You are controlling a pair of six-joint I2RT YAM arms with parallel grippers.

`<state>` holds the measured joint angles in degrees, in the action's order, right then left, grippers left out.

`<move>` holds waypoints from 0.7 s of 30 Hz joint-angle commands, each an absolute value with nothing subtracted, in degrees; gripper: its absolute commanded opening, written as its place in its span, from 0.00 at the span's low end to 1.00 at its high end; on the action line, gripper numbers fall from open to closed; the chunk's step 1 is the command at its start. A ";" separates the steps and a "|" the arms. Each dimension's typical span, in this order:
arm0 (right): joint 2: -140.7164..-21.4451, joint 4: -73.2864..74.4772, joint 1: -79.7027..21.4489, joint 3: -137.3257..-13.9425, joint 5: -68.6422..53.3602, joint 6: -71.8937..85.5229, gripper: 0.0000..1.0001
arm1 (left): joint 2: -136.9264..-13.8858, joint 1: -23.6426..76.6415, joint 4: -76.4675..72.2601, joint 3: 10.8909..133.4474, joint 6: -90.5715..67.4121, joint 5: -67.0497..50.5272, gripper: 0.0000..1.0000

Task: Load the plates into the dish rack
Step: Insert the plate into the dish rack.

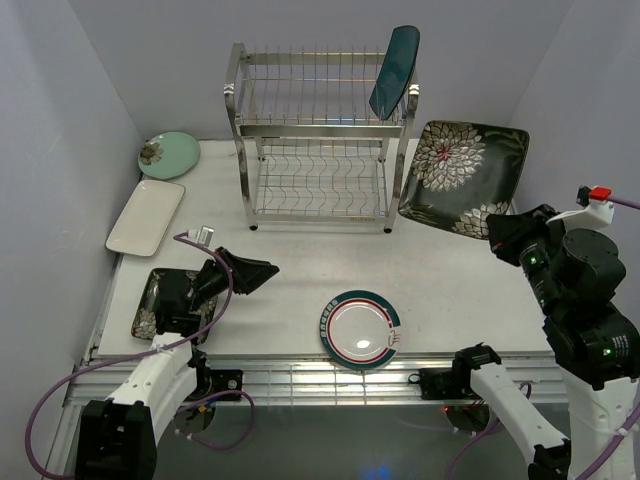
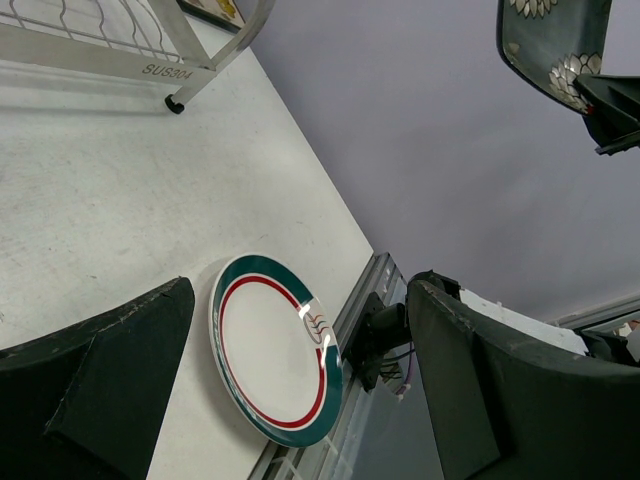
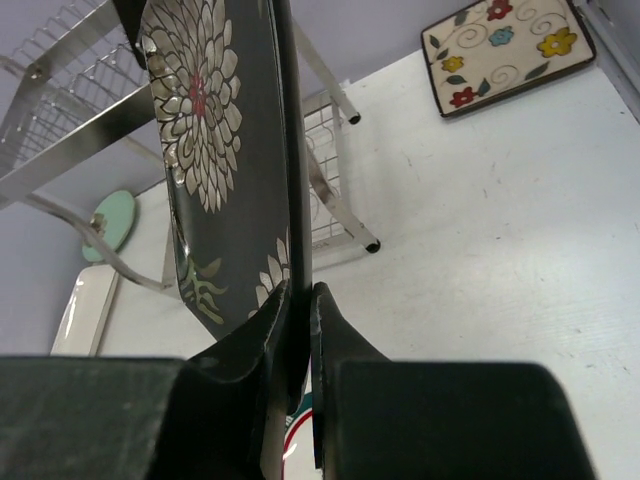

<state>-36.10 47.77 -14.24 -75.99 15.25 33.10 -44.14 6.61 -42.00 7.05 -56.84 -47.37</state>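
Observation:
The steel dish rack (image 1: pixel 320 130) stands at the back, and a plain teal plate (image 1: pixel 395 72) is upright in its top tier. My right gripper (image 3: pixel 300 295) is shut on the edge of a dark floral square plate (image 1: pixel 462 172), which it holds on edge in the air to the right of the rack. A round white teal-rimmed plate (image 1: pixel 361 329) lies flat near the front edge. My left gripper (image 1: pixel 262 272) stands open just left of it, with nothing between its fingers; the round plate (image 2: pixel 270 345) lies beyond them.
A pale green round plate (image 1: pixel 168 154) and a white rectangular plate (image 1: pixel 146 216) lie at the far left. Another dark floral square plate (image 1: pixel 150 305) sits under the left arm. A cream flowered square plate (image 3: pixel 505 50) lies right of the rack.

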 commanded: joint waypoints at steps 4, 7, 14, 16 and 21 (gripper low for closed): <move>-40.95 32.70 -14.15 -86.48 6.61 31.99 0.08 | -43.59 6.77 -42.01 8.88 -56.78 -47.55 0.98; -43.50 31.47 -14.15 -88.68 4.93 31.47 0.08 | -43.42 6.86 -42.01 8.88 -56.78 -47.55 0.98; -48.68 28.48 -14.15 -94.30 1.59 31.11 0.08 | -43.59 6.77 -42.01 8.88 -56.69 -47.46 0.98; -50.79 27.78 -14.15 -96.05 0.53 31.03 0.08 | -43.33 6.85 -42.01 8.88 -56.69 -47.46 0.98; -54.92 25.49 -14.15 -99.66 -3.59 31.46 0.08 | -42.80 6.86 -42.01 8.70 -56.51 -47.20 0.98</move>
